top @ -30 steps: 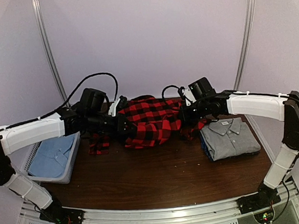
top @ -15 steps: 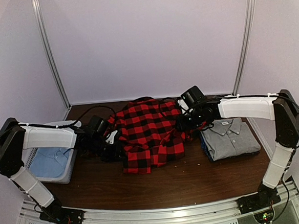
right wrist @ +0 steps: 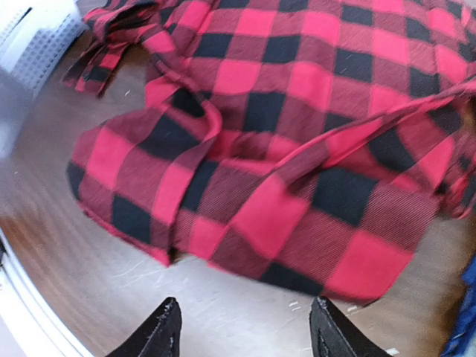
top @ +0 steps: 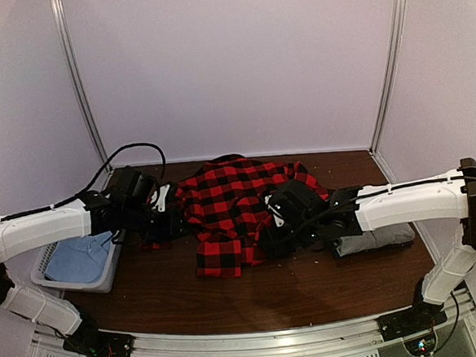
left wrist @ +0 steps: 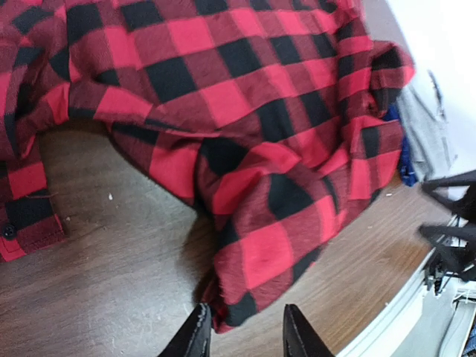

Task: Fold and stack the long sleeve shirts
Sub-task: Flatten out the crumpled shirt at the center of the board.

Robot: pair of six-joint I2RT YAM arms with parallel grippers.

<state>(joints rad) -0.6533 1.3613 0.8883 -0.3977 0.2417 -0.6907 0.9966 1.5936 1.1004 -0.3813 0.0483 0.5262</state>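
The red-and-black check flannel shirt [top: 236, 203] lies crumpled across the middle of the table, one folded flap [top: 219, 257] toward the front. The grey shirt [top: 385, 238] lies folded at the right, mostly hidden under my right arm. My left gripper [top: 166, 224] is low at the flannel's left edge. In the left wrist view it [left wrist: 245, 338] is open, with a corner of the flannel [left wrist: 238, 297] lying loose between the fingertips. My right gripper [right wrist: 245, 331] stands open over bare wood, just short of the flannel's hem [right wrist: 297, 253]; from above it [top: 268, 240] sits at the shirt's front right.
A white basket [top: 59, 281] holding a light blue shirt [top: 84, 259] stands at the left edge of the table. Something blue [left wrist: 405, 167] lies under the grey shirt [left wrist: 428, 134]. The metal rail [top: 257, 340] runs along the near edge.
Both grippers have opened and let go of the flannel, which dropped from the back onto the table. My right arm swung left and forward over the grey shirt.
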